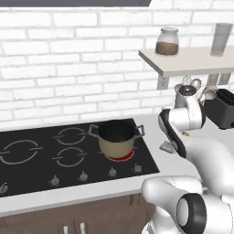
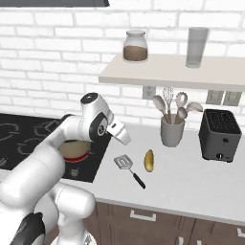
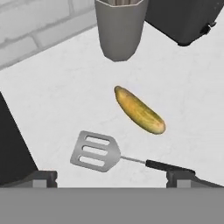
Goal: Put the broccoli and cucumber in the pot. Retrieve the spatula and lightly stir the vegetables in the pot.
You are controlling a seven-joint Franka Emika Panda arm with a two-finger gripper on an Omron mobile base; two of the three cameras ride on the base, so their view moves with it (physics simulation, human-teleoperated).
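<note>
While poised above the pale counter with jaws spread wide and nothing between them, hangs the tool over the work ahead. Empty, fully released.

Lies flat on the counter the small oblong yellow-green cucumber, near centre in the hand view, long axis running from 11 o'clock to 4 o'clock. Sits just below it, at 7 o'clock, the slotted grey metal spatula with thin black handle, near but apart. Stands at 12 o'clock from the cucumber the grey utensil cup, holding spoons and a whisk in the right base view. Rests at 1 o'clock the black toaster.

Waits on the black cooktop, over a red-glowing burner, the round tan pot with dark inside and two grey side handles, well apart from the cucumber. Cannot tell whether broccoli is already inside; interior too dark.

Likely next: descend and close on the cucumber.

Risks, as judgement only:
- Jaws not aligned across the short axis: could roll or squirt the rounded vegetable out sideways.
- Descent drifting toward 7 o'clock: may clip the spatula head and shove it off line for later retrieval.
- Overshoot toward 12 o'clock: might bump the utensil cup.
- Carry path too low: could strike the pot rim or a handle.
</note>
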